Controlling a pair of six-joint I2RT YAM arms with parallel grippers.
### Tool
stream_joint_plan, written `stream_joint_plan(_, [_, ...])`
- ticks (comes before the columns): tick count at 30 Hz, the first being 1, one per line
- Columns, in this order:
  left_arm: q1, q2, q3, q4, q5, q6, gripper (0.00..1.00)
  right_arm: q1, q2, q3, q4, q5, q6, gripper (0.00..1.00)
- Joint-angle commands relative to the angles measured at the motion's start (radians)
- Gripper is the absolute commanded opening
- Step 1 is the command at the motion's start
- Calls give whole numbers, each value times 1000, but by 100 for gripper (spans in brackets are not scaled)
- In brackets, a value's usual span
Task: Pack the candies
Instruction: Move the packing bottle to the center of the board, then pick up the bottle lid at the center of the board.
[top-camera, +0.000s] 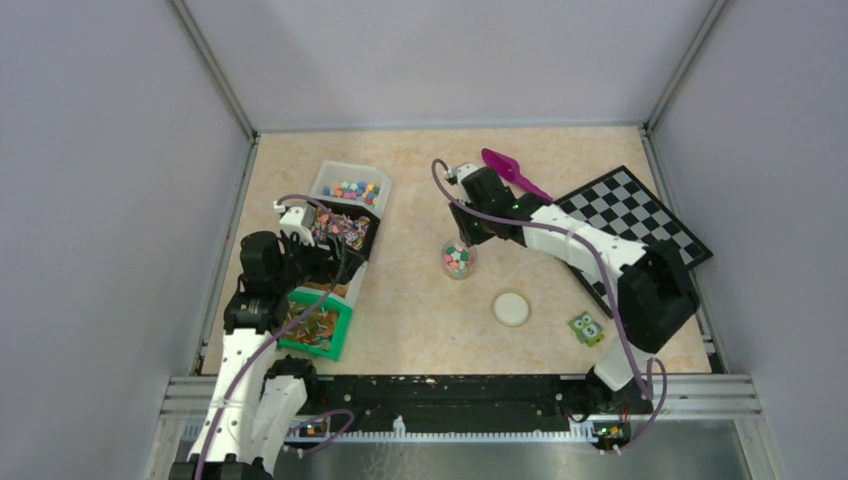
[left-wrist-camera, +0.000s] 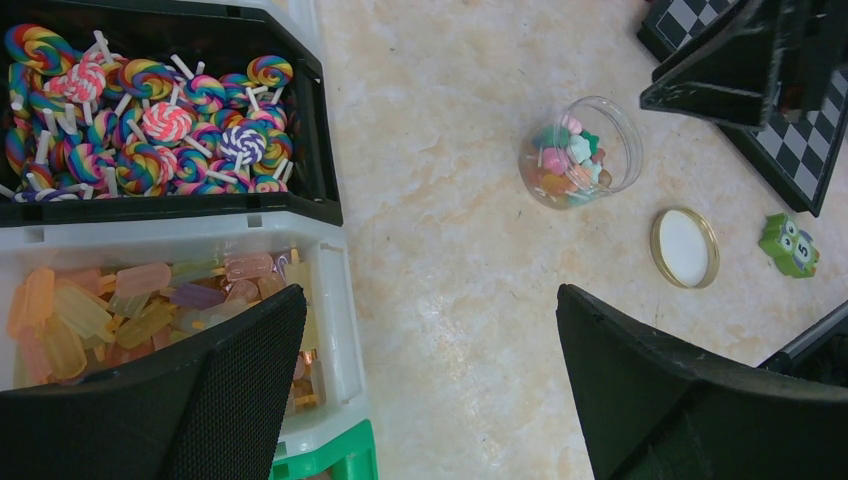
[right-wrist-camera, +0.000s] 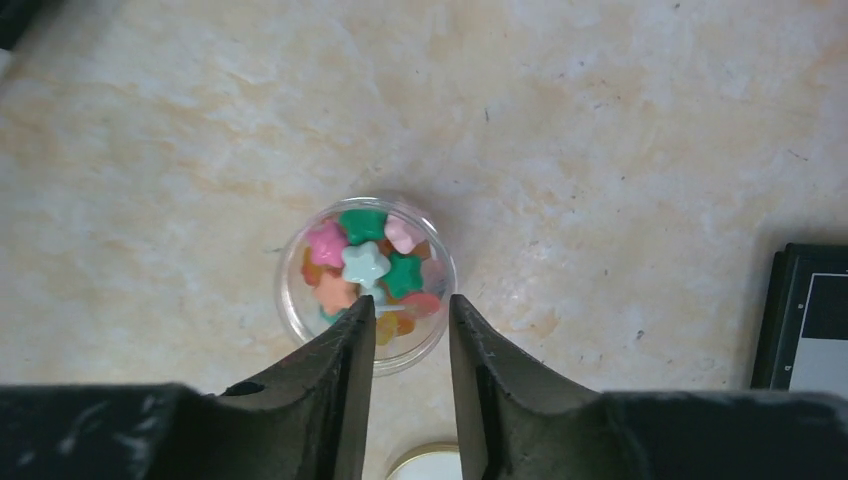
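Small multicoloured candies (top-camera: 352, 189) fill a white bin at the back left. More candies (right-wrist-camera: 365, 265) lie in a small clear jar (top-camera: 458, 260) standing open mid-table, which also shows in the left wrist view (left-wrist-camera: 580, 152). My right gripper (right-wrist-camera: 410, 305) hovers just above the jar's far rim, jaws a narrow gap apart and empty; it also shows in the top view (top-camera: 463, 238). My left gripper (left-wrist-camera: 428, 292) is wide open and empty, over the right part of the bins, also seen from above (top-camera: 325, 255). The magenta scoop (top-camera: 512, 170) lies behind the right arm.
A black bin of lollipops (left-wrist-camera: 160, 130), a white bin of ice-lolly shapes (left-wrist-camera: 120, 310) and a green bin (top-camera: 315, 330) line the left side. The round cream lid (top-camera: 511, 308) and green owl block (top-camera: 587, 327) lie near front. A checkerboard (top-camera: 640, 215) sits at right.
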Motion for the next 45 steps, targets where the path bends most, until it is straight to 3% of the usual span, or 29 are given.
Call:
stream_joint_plan(1, [-2,-8,32,25,13,14,99,7,-115,-17,23,-86,47,34])
stream_joint_plan(6, [-2,0,31,26,5,8,99,-17,-184,-126,97,-87,75,45])
stream_joint_plan(14, [-2,4,11,51,-75,-34,99,-124,-335,-334,260,-217,139,57])
stream_joint_plan(22, [-2,12,32,16,-132,-37,99,-115,-519,-488,86,-102,273,44])
stream_joint_plan(28, [-2,14,25,27,-97,-30,99,0,-635,-589,40,57,419,41])
stream_joint_plan(34, [-2,2,26,31,-75,-25,99,114,-578,-594,17,127,473,34])
stream_joint_plan(45, [-2,-7,25,29,-59,-17,99,263,-385,-514,5,250,489,33])
